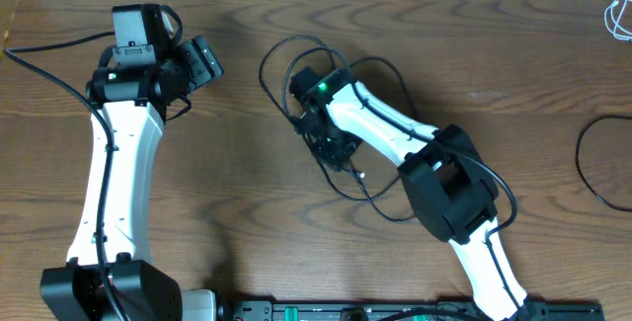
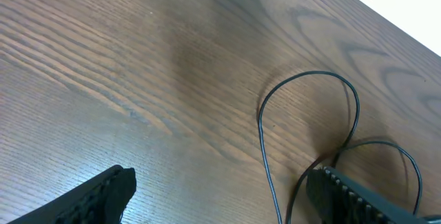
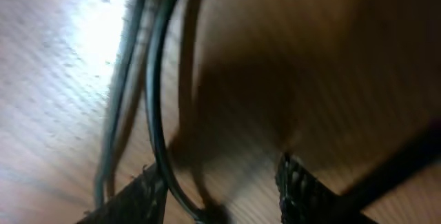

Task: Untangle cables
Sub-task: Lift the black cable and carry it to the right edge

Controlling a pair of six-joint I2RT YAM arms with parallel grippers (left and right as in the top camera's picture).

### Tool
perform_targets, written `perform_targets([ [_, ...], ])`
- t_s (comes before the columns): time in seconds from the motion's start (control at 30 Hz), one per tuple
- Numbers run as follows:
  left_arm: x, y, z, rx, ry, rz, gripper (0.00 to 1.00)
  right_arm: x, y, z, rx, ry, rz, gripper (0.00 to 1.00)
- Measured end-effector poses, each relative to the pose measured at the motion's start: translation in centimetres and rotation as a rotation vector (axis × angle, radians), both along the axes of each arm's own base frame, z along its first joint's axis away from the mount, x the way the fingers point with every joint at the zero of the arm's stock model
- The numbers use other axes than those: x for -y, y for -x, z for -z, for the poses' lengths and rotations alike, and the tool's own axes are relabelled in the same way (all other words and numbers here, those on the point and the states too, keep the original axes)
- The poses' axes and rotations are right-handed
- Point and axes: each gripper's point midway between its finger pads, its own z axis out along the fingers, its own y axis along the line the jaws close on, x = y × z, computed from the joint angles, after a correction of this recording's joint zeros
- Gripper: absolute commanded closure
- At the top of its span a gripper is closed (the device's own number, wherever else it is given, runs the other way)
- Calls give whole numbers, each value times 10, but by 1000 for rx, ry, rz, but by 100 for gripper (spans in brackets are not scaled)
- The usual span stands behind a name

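Most of the untangling remains, we judge: the black cables (image 2: 260, 117) lie knotted at the table's centre. Right gripper (image 3: 220, 182) is spread around one strand; left gripper (image 2: 220, 179), spread too, hovers at ten o'clock.

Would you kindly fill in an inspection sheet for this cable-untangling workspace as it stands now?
Surface: wooden table, no spills seen.
Job's things: black cable tangle at centre, loops crossing.
Clutter: nothing seen.
Grippers: left gripper jaws open, empty, high above the table, left of the tangle; right gripper jaws apart over the tangle, a strand between them.
Cables: separate black loop at the table's right edge; white cable at the far right corner.
Surroundings: what looks like a metal mounting rail along the near edge.
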Motion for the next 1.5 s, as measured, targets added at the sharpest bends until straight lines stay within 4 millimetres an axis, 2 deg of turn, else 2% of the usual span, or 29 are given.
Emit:
perform_targets([
  [0.07, 0, 0, 0, 0, 0, 0, 15, 6, -5, 0, 0, 3, 30, 59],
  [0.27, 0, 0, 0, 0, 0, 0, 15, 31, -23, 0, -6, -2, 141, 63],
  [0.37, 0, 0, 0, 0, 0, 0, 15, 38, -27, 0, -42, -40, 174, 62],
  [0.43, 0, 0, 0, 0, 0, 0, 15, 38, -24, -2, -79, -79, 170, 59],
  [0.5, 0, 0, 0, 0, 0, 0, 15, 32, -18, -4, -119, -121, 150, 55],
  [0.67, 0, 0, 0, 0, 0, 0, 14, 7, 1, -9, -186, -204, 75, 35],
  [0.73, 0, 0, 0, 0, 0, 0, 15, -5, 9, -11, -192, -223, 32, 30],
  [0.9, 0, 0, 0, -2, 0, 0, 15, -28, 26, -12, -187, -225, -66, 27],
  [1.03, 0, 2, 2, -11, 1, 0, 15, -31, 32, -9, -148, -163, -120, 26],
  [1.1, 0, 3, 2, -14, 1, 0, 15, -31, 32, -8, -118, -124, -134, 28],
  [1.17, 0, 3, 2, -16, 1, 0, 15, -31, 31, -6, -92, -97, -148, 36],
  [1.3, 0, 4, 3, -22, 2, 0, 15, -29, 27, -3, -56, -62, -141, 42],
  [1.4, 0, 6, 4, -29, 2, 0, 15, -24, 20, -1, -24, -31, -126, 53],
  [1.5, 0, 6, 4, -30, 2, 0, 15, -19, 12, 1, 1, -18, -108, 69],
])
